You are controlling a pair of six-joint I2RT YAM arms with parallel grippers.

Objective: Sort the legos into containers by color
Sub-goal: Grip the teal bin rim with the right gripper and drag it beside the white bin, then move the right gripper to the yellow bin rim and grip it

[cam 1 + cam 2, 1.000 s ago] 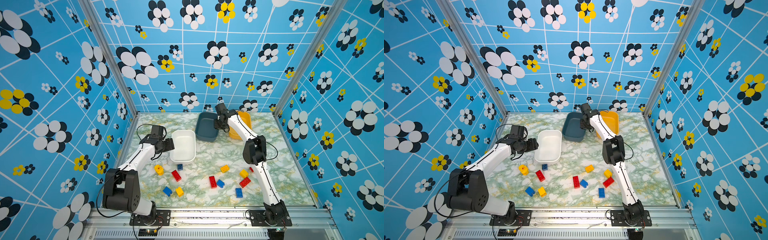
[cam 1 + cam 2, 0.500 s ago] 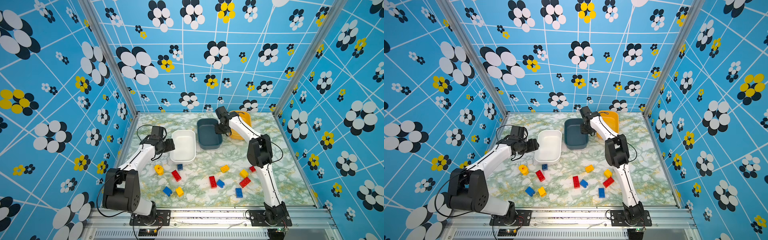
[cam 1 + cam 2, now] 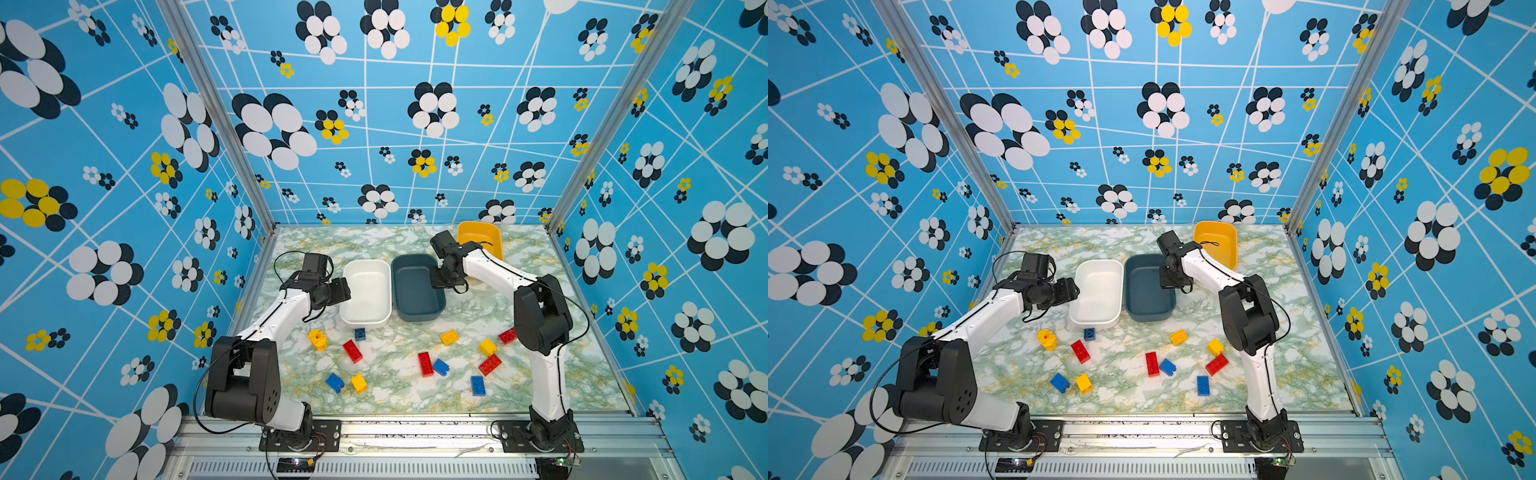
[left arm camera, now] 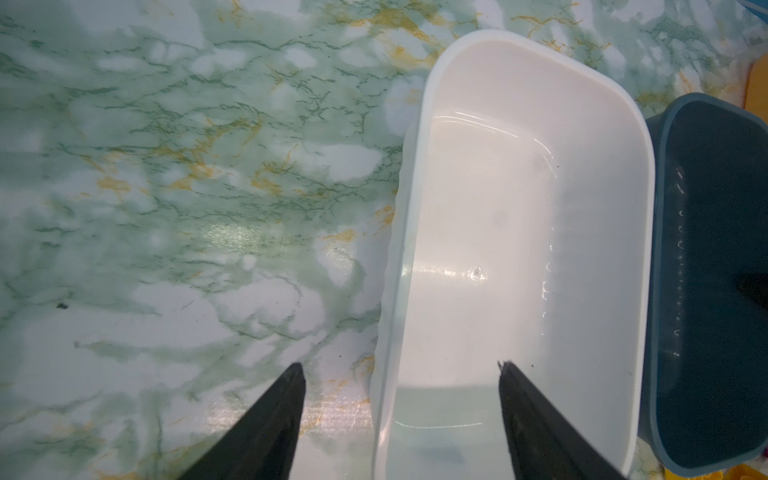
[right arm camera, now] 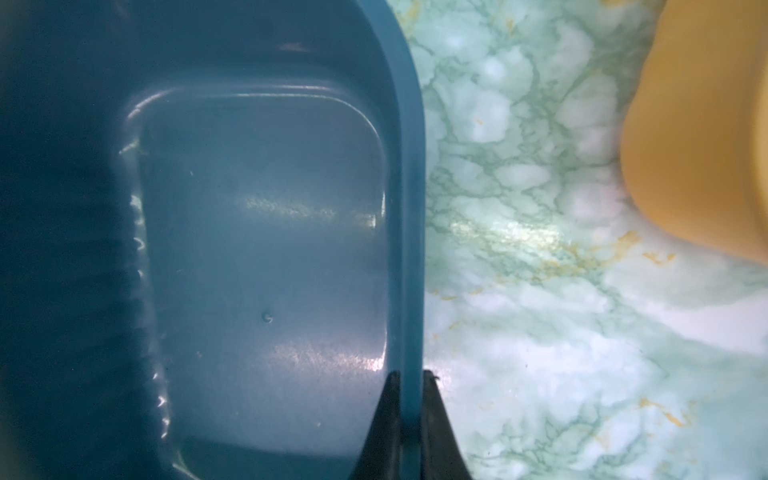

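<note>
At tabletop centre, right claw (image 5: 409,386), clamped on dark tub (image 3: 417,291), has drawn it beside white tub (image 3: 365,291); left claw (image 4: 400,365) stands apart astride its wall. Legos (image 3: 425,363) lie unsorted at six o'clock.

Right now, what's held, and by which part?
Right jaws pinch the dark blue tub by its long side rim. Left jaws, open astride the white tub's wall, hold nothing.
</note>
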